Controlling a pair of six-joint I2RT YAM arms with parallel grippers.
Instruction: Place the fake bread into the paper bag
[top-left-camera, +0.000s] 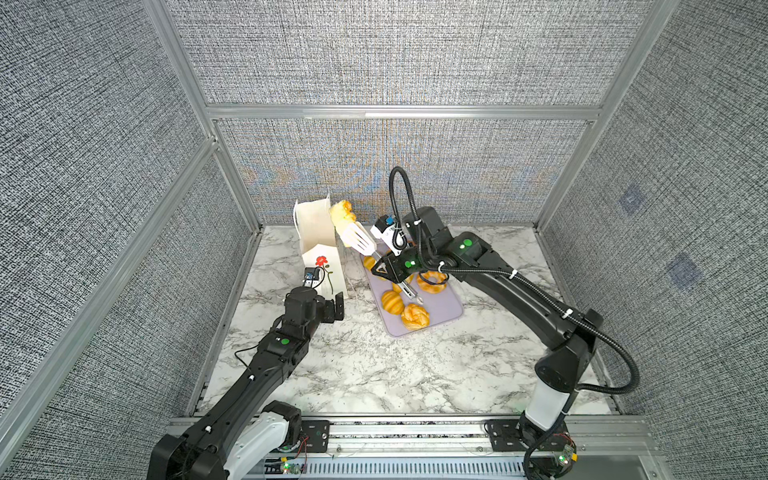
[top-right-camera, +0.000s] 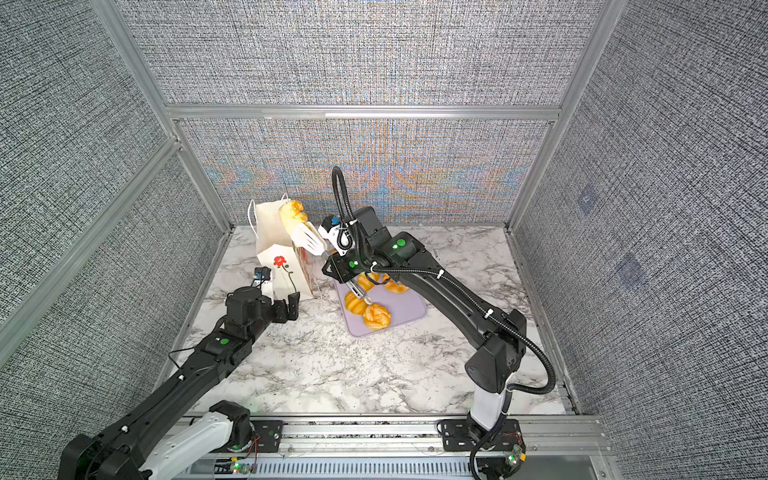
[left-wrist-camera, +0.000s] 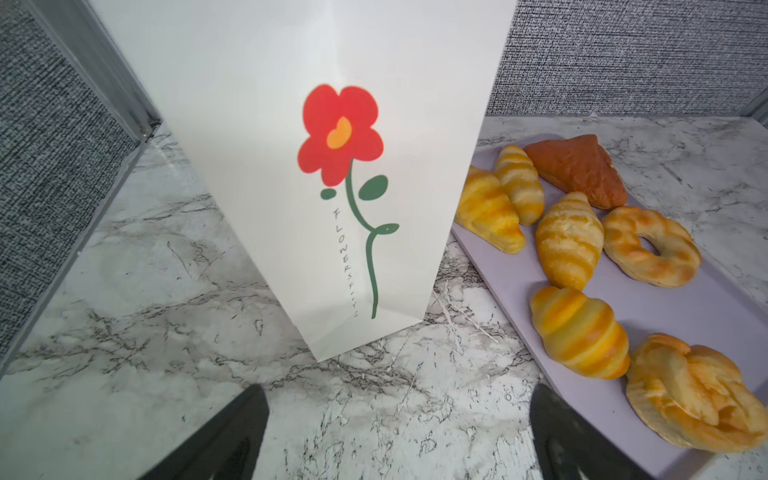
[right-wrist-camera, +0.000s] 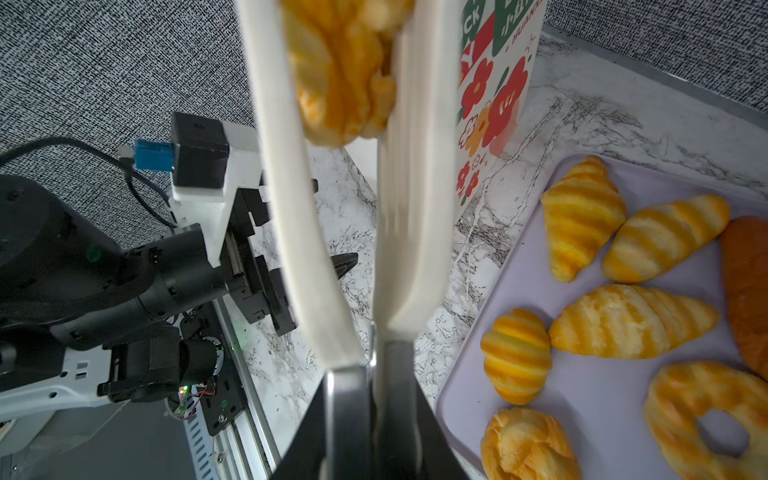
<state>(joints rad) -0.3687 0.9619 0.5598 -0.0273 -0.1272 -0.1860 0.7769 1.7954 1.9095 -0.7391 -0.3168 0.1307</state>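
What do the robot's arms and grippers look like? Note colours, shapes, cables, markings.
The left arm and right arm are black angular shells with white base sections and green dots. A ribbed black hose, tied with white clips, runs along the right arm. The left gripper and right gripper have black fingers; a blue plug tops each white wrist mount.

Right wrist view: held pastry (right-wrist-camera: 340, 70) cut by frame edge, tongs (right-wrist-camera: 415, 208) blurred. Left wrist view: paper bag (left-wrist-camera: 291, 166) mouth out of frame; of left hand (left-wrist-camera: 399, 432) we see fingertips only. Both top views: right arm (top-left-camera: 498, 282) hides part of tray pastries (top-left-camera: 432, 284).
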